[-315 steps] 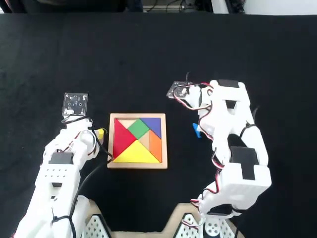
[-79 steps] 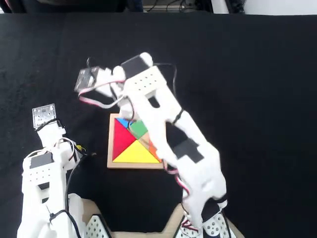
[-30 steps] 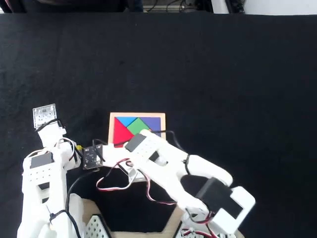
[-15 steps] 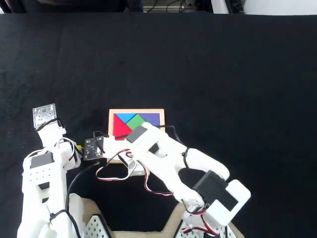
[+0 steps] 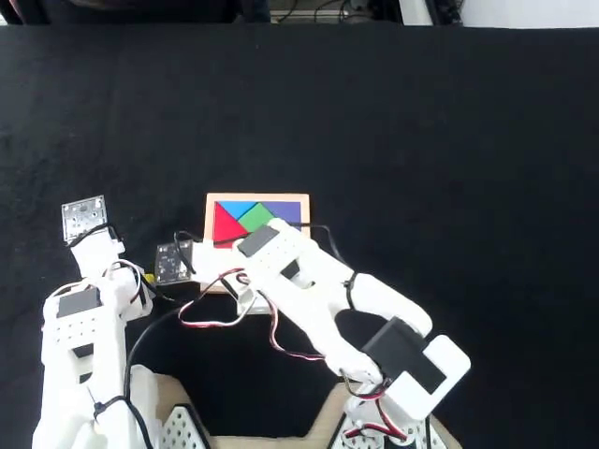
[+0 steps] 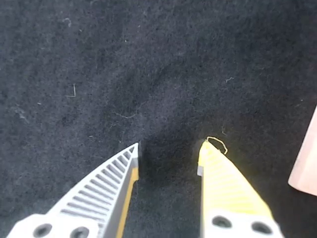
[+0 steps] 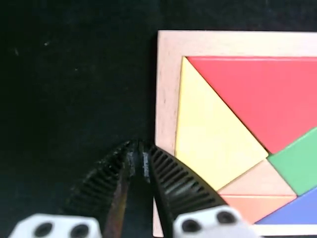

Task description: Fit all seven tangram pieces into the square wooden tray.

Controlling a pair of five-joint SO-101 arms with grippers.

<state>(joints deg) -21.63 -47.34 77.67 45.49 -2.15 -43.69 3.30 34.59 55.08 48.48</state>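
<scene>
Black cloth point(image 5: 449, 140) over the whole table, linty up close and flecked with stray threads. Beyond the far edge, a thin strip of room: dark shapes, some cables point(image 5: 328, 11) and a patch of white wall point(image 5: 524, 11). At the near edge, a pale wooden board point(image 5: 323, 426) under both arm bases. Left of the middle of the cloth, the square wooden tray point(image 5: 257, 197), lying flat, its near half hidden from above beneath the right arm point(image 5: 309, 281), slanting across it from the base at lower right. Past that arm, inside the rim: a red piece point(image 5: 225, 229), a light blue piece point(image 5: 239, 208), a green piece point(image 5: 259, 217) and a sliver of a darker blue piece point(image 5: 290, 217). From the right wrist, more of the filling: a yellow piece point(image 7: 208, 134) flush against the red one, with a tan piece point(image 7: 247, 181) and an orange piece point(image 7: 252, 206) beside it, all seated level within the frame. Right gripper point(image 7: 139, 148) closed tip to tip on nothing, black ribbed fingers point(image 7: 173, 178) low over the cloth just outside the tray's edge beside the yellow piece; contact with the wood impossible to tell. Left arm point(image 5: 84, 318) off to the tray's left, apart from it. Left gripper point(image 6: 168, 148) spread open and empty above bare cloth, one side pale grey, the other yellow, with a corner of the tray close by.
</scene>
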